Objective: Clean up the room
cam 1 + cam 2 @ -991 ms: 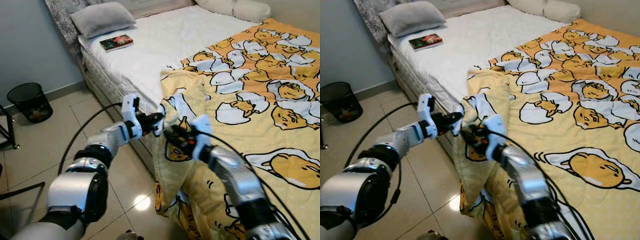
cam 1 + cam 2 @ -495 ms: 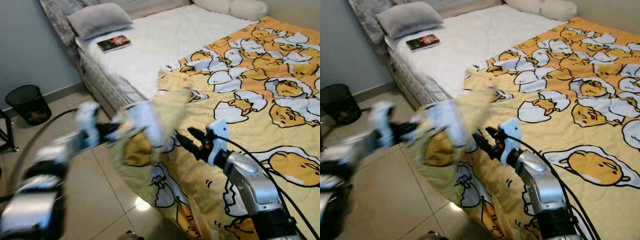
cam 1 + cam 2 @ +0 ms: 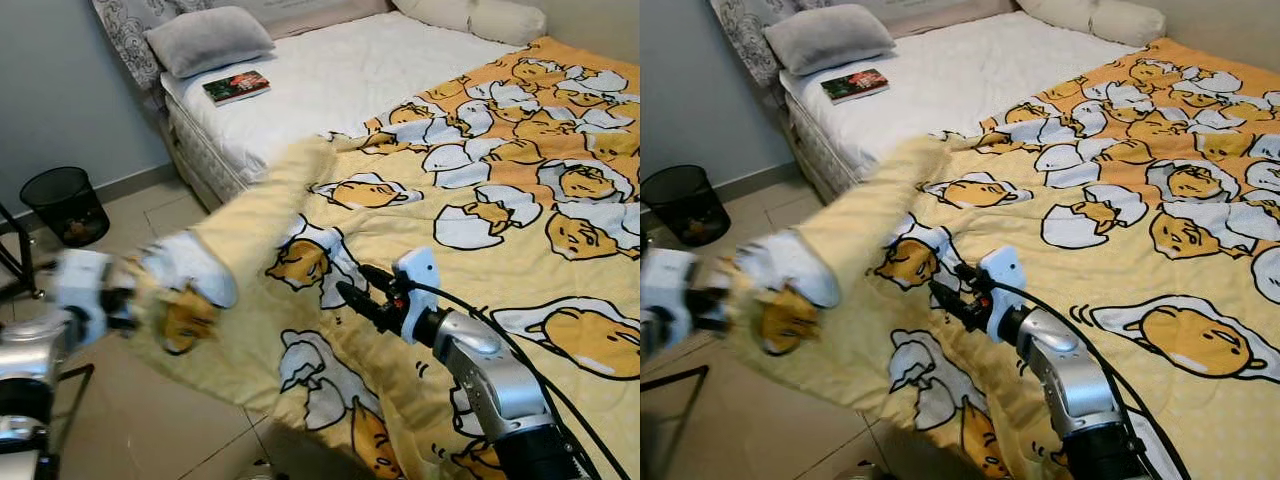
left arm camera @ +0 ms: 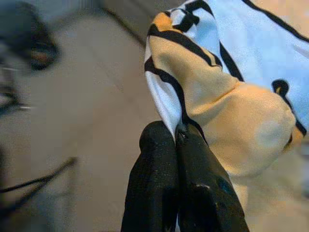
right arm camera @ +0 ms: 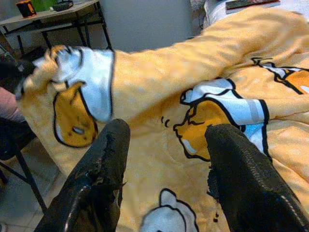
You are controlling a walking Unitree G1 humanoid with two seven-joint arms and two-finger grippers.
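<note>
Left gripper (image 3: 125, 300), blurred in the eye views, holds a corner of the yellow egg-print blanket (image 3: 480, 180) out over the tiled floor (image 3: 130, 400) beside the bed (image 3: 330, 75); right gripper (image 3: 355, 290) hovers above the blanket's edge. Left wrist view: black fingers (image 4: 154, 183) clamped on a blanket fold. Right wrist view: fingers (image 5: 104, 179) spread apart, grasping nothing, blanket below.

The left arm reaches out far to the robot's left, blurred, its left gripper (image 4: 179, 145) pinched tight on a fold of the blanket (image 3: 330, 330). The right arm stretches forward at the middle, silver forearm angled up; the right gripper (image 5: 166, 159) has its two black fingers (image 5: 104, 179) spread wide apart, gripping nothing.
</note>
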